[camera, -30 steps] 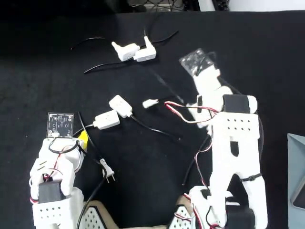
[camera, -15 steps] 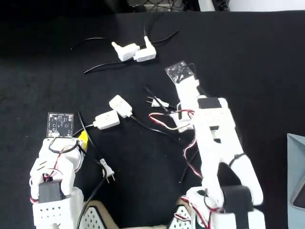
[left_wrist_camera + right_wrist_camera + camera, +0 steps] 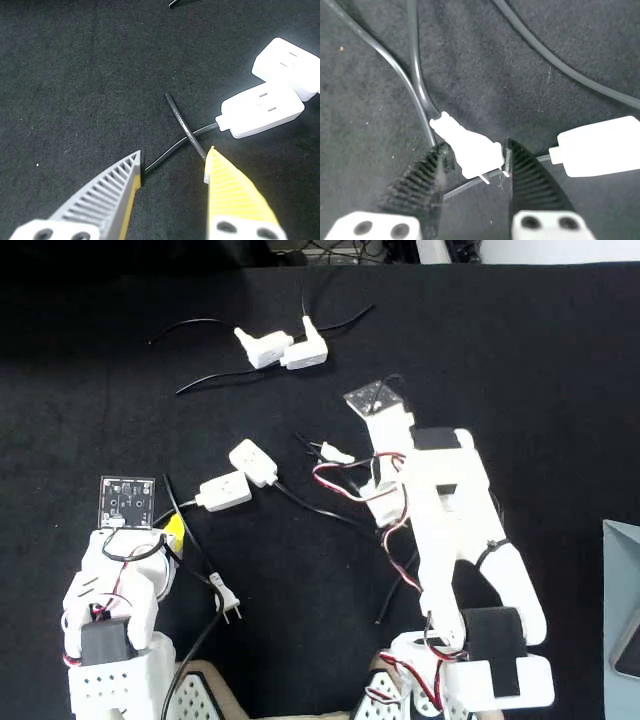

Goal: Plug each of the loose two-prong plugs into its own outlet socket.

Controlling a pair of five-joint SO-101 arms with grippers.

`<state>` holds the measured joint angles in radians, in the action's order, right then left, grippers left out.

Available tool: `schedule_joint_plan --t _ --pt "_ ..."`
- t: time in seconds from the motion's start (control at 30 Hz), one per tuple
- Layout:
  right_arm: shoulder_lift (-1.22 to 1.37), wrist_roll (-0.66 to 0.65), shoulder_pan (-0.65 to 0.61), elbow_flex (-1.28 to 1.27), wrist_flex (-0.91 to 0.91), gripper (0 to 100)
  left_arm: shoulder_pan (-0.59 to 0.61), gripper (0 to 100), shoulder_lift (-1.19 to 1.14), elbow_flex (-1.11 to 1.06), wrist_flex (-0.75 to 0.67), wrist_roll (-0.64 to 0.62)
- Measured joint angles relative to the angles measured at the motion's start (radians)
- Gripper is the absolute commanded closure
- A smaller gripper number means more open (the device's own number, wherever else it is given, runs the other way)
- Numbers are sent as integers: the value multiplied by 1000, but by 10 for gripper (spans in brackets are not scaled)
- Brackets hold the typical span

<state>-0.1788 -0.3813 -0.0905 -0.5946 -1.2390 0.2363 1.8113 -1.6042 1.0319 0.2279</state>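
Near the counter's (image 3: 550,360) middle, my right arm (image 3: 440,500) has swung left, and my right jaws now stand open around the white plug (image 3: 470,147), near an outlet socket (image 3: 600,145), so gripping it can begin. My left jaws stay apart over a black cable (image 3: 165,157).

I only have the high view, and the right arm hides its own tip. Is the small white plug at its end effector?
Observer: Yes. In the right wrist view, the white plug sits right at the right end effector, with its prongs pointing back toward the wrist.
Operator: Is a socket close by?
Observer: A white socket lies apart from the plug, its cable end nearest the plug.
Operator: And the left arm?
Observer: The left end effector is open above two crossed black cables and holds nothing.
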Motion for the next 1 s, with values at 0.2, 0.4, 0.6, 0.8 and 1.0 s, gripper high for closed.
schedule_joint_plan --t 0.2,0.4,0.6,0.8,1.0 --pt "0 0 -61 -6 -14 778 0 789 0 0 0 0" --pt "0 0 -87 -15 -15 804 0 789 0 0 0 0" --pt "0 -31 -87 -15 -6 804 0 789 0 0 0 0" --pt "0 -187 -87 -15 2 804 0 789 0 0 0 0" --pt "38 -279 -87 -15 2 804 0 789 0 0 0 0"
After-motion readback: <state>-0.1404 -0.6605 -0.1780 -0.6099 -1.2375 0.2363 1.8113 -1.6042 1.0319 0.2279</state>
